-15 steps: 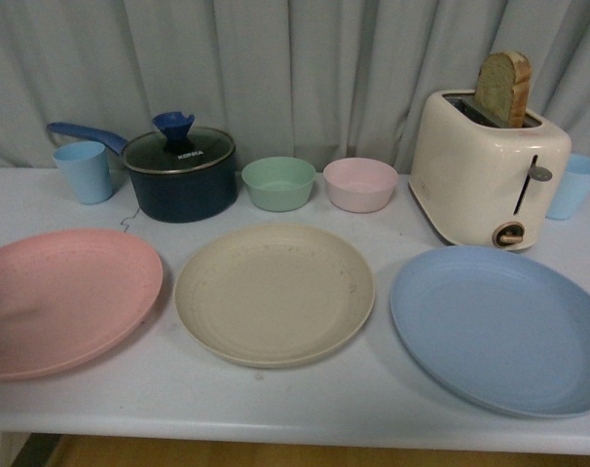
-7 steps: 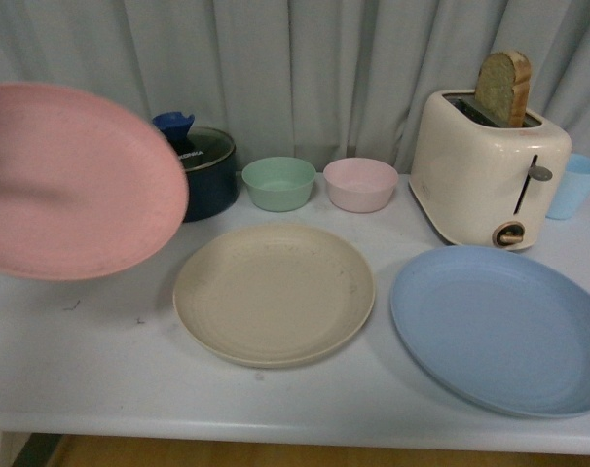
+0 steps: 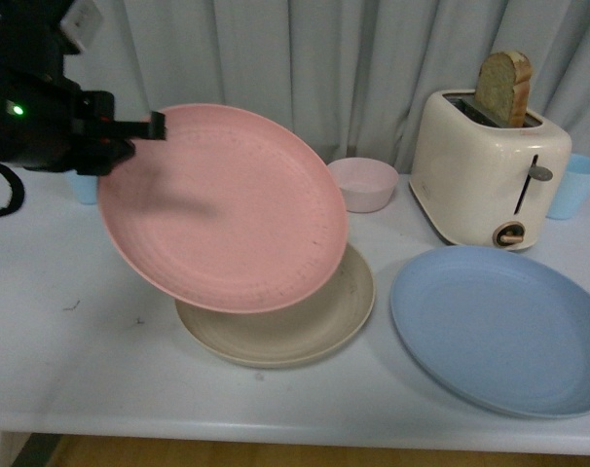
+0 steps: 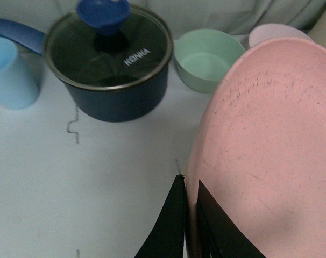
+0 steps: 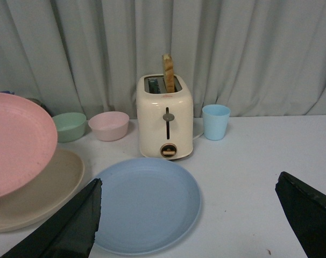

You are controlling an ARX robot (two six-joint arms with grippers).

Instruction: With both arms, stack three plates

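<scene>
- Half a sec ago the pink plate (image 3: 222,209) hung far to the left. Now it's tilted over the beige plate (image 3: 276,342), in the middle of the table (image 3: 71,370).
- My left arm (image 3: 32,107) wasn't in the front pic then. Now it is, w/ a green light on.
- Left claw (image 4: 191,226) is pinched tight on the pink plate's rim.
- Right claw (image 5: 188,185) is spread wide w/ nothing in it, short of the blue plate (image 5: 147,209), which lies flat by the toaster (image 3: 485,170).
- Front view: the pink plate hides most of the beige one, plus the pot and green bowl.
- Can't tell if the pink plate's low edge touches the beige plate.
- Left wrist cam shows the pot (image 4: 109,70) and green bowl (image 4: 208,59). Pot lid says "KONKA".
</scene>
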